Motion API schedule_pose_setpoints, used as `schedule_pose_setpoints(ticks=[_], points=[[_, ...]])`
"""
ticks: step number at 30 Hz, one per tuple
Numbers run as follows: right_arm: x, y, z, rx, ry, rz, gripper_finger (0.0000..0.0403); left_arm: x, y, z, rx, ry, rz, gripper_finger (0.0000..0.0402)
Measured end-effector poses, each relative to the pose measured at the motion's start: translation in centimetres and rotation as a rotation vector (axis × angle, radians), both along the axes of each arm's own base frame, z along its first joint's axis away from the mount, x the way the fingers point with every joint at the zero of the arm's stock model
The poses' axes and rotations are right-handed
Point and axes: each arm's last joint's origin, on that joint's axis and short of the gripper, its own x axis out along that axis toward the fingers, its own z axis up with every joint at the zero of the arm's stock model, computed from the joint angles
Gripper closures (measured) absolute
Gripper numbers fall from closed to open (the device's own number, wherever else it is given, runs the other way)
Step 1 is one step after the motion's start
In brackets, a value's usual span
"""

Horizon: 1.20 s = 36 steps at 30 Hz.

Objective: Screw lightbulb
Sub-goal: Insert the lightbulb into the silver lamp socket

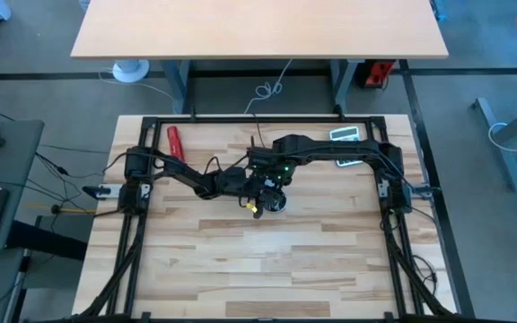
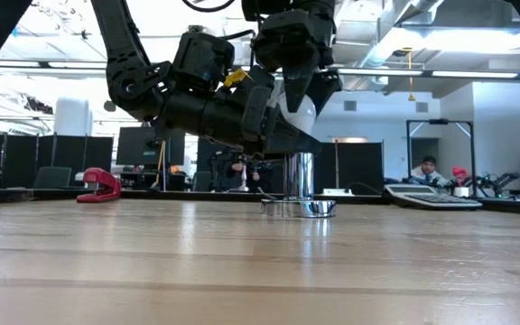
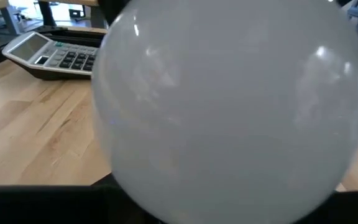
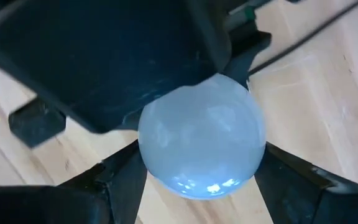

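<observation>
The white lightbulb point(image 2: 300, 110) stands upright over the shiny metal socket point(image 2: 301, 181), whose round foot point(image 2: 298, 208) rests on the wooden table at its middle. My right gripper point(image 4: 201, 180) comes down from above and is shut on the bulb's globe point(image 4: 201, 140). My left gripper point(image 2: 278, 131) reaches in level from the table's left, right beside the bulb's lower part and the socket's top. The bulb point(image 3: 229, 106) fills the left wrist view. The bulb's screw base is hidden behind the left gripper. My right gripper pinches the bulb's round globe between its two fingers point(image 4: 126, 180), one on each side at the widest part point(image 4: 253, 155). The fingers point down from above. The bulb stands upright above the socket.
A grey calculator point(image 1: 346, 135) lies at the table's far right. A red tool point(image 1: 175, 142) lies at the far left. A black cord point(image 4: 303, 37) runs off over the wood. People sit in the room behind point(image 2: 427, 171).
</observation>
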Motion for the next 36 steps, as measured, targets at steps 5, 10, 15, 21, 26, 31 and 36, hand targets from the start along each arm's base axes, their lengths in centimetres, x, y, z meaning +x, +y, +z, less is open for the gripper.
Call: schedule_pose_setpoints(ticks=[5,10,15,21,26,31,36], points=[[0.2,1.5,0.0,-0.080,0.003,-0.135,0.0127,0.0,0.0,0.0,0.000,0.001,0.020,0.0247],[0.2,2.7,0.0,-0.117,-0.008,-0.295,0.0127,0.0,0.0,0.0,-0.020,0.000,0.027,0.0247],[0.1,4.0,0.0,-0.134,-0.014,-0.433,0.0127,0.0,-0.1,0.0,-0.043,0.005,0.028,0.0247],[0.1,5.0,-0.1,-0.166,-0.032,-0.538,0.0127,0.0,-0.1,0.0,-0.030,0.007,0.017,0.0247],[-0.1,5.1,-0.1,-0.168,-0.033,-0.631,0.0124,0.0,-0.2,0.0,-0.016,0.007,0.011,0.0247],[-0.1,5.6,-0.2,-0.161,-0.036,-0.707,0.0114,0.0,-0.2,-0.1,-0.007,0.009,0.008,0.0247],[-0.2,5.8,-0.3,-0.156,-0.031,-0.730,0.0112,0.0,-0.2,-0.1,-0.006,0.014,0.006,0.0247]])
